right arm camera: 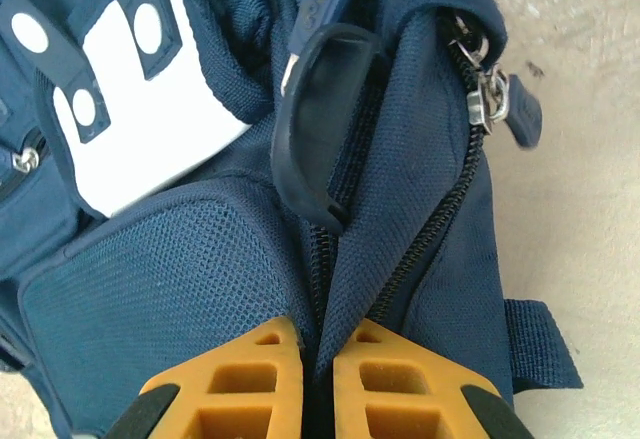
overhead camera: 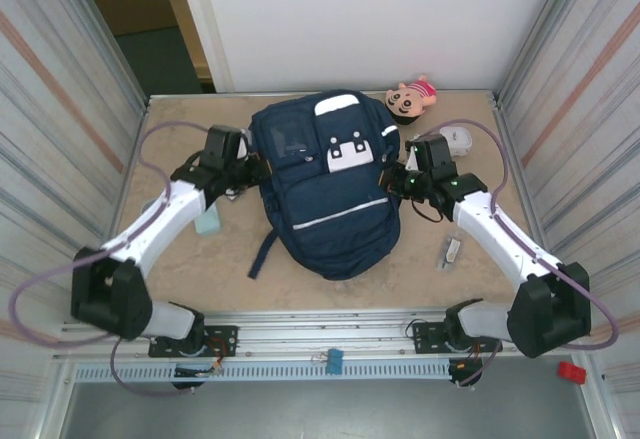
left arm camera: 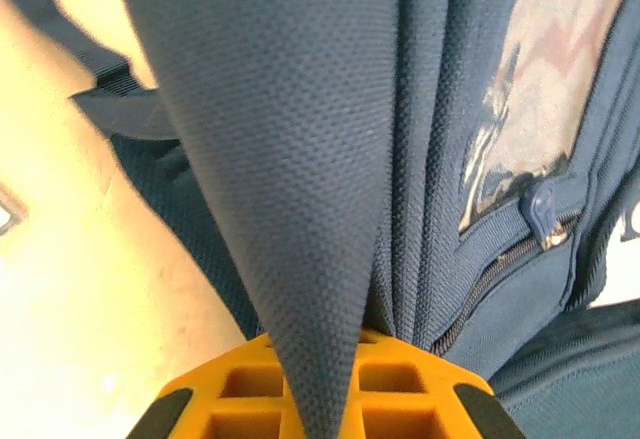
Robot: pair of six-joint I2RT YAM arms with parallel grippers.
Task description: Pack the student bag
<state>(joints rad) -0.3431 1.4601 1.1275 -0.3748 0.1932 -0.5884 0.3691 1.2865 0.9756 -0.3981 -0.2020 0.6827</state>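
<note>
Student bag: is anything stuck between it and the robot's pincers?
No, nothing visible. The left pincer is pinching a fold of the student bag fabric, and the right pincer is pinching fabric beside its side zipper.

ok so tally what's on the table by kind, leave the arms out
student bag, navy: 1
doll, pink: 1
white object by the right arm, kind unclear: 1
pale teal block by the left arm: 1
small items, too small to identify: 2
total: 6
</note>
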